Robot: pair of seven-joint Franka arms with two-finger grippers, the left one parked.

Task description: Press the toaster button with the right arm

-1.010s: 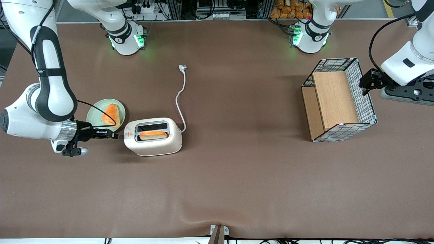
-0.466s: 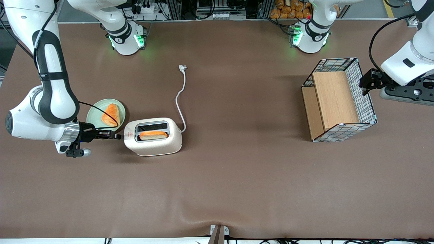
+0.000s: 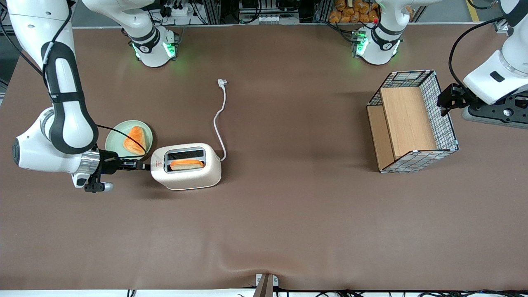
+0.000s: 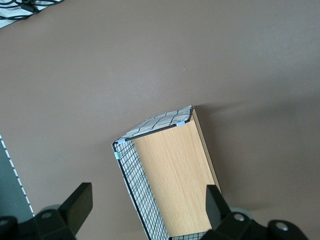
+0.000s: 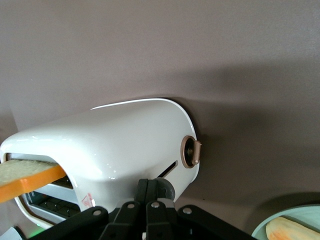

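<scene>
The cream-white toaster [image 3: 187, 179] stands on the brown table with a bread slice [image 3: 186, 164] in the slot nearer the front camera. My right arm's gripper [image 3: 144, 166] is level with the toaster's end that faces the working arm, fingertips right at that end, fingers pressed together. In the right wrist view the shut gripper [image 5: 149, 186] sits against the grey round toaster button [image 5: 166, 189], at the end of the dark lever slot on the toaster [image 5: 130, 145]. The button is hidden in the front view.
A pale green plate [image 3: 115, 138] with an orange-crusted bread piece [image 3: 134, 140] sits beside the gripper, farther from the front camera. A tan round dial [image 5: 191, 151] is on the toaster's end. The white cord [image 3: 219, 119] trails away. A wire basket [image 3: 447, 123] stands toward the parked arm's end.
My right arm has shifted a little toward the toaster, bringing the shut fingertips closer against its end. The toaster and bread have not moved.
</scene>
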